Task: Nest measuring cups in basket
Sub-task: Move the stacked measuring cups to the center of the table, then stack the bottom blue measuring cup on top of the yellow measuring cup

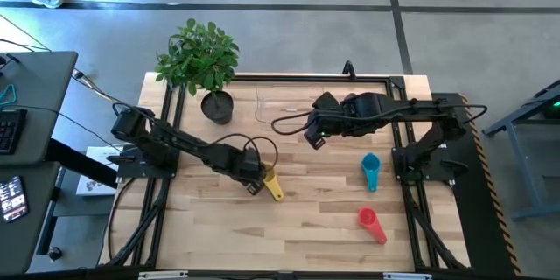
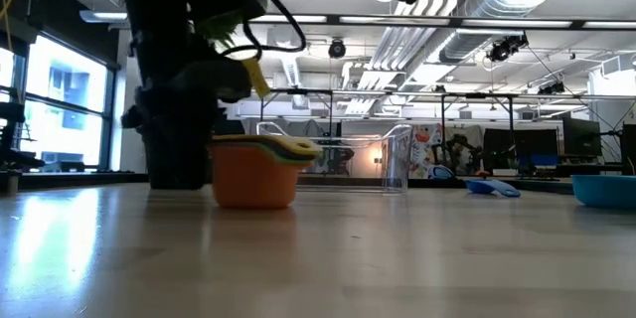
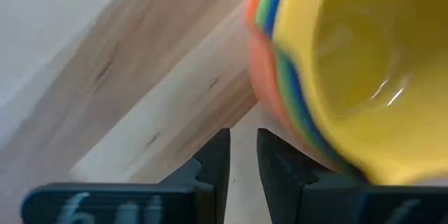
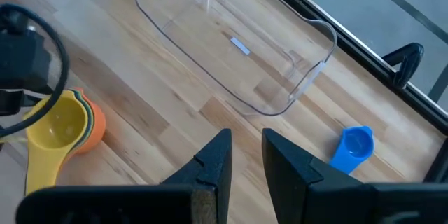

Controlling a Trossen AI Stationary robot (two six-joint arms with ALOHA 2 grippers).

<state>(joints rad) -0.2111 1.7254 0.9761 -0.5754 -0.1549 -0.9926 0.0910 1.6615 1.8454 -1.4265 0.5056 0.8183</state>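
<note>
From up here I see my left gripper (image 1: 253, 180) low at the stack of nested cups (image 2: 256, 167): orange outside, green and blue rims showing, yellow on top, sitting on the table (image 1: 306, 227) left of centre. In the left wrist view its fingers (image 3: 217, 157) stand nearly together with only a narrow gap and nothing between them; the stack sits just beside them, unheld. My right gripper (image 1: 315, 136) hovers above the table near the basket (image 4: 231, 45), fingers (image 4: 213, 161) likewise almost closed and empty. The basket lies clear at the far side, well apart from the stack. The teal cup (image 1: 370, 171), the red cup (image 1: 371, 224) and a blue cup (image 4: 352, 147) lie loose on the right. To do this step well, I judge I should open the left fingers, take the stack by its rim, keep it level, and set it inside the walls.
</note>
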